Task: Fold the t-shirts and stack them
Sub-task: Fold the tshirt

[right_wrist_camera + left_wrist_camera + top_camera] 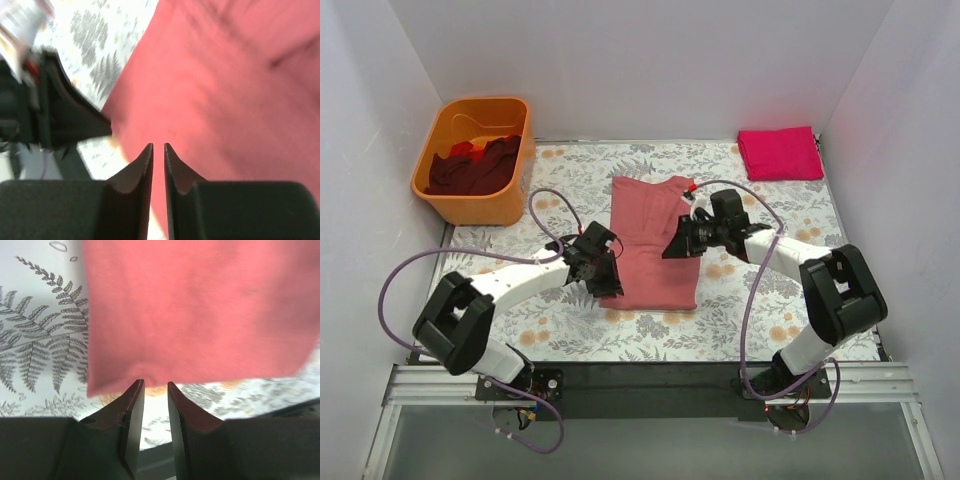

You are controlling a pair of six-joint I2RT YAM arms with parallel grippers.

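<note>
A dusty salmon-pink t-shirt [655,240] lies folded lengthwise in the middle of the table. My left gripper [603,278] is at its near left corner. In the left wrist view the jaws [155,384] stand slightly apart and empty, tips at the shirt's [200,310] near edge. My right gripper [678,243] hovers over the shirt's right edge. Its jaws [158,146] show a narrow gap with nothing between them, the shirt [225,90] below. A folded magenta t-shirt [780,153] lies at the back right. Dark maroon and red shirts [475,165] fill the tub.
An orange plastic tub [435,150] stands at the back left, partly off the floral table cover [570,180]. White walls close in the left, back and right sides. The left arm's gripper shows in the right wrist view [55,115].
</note>
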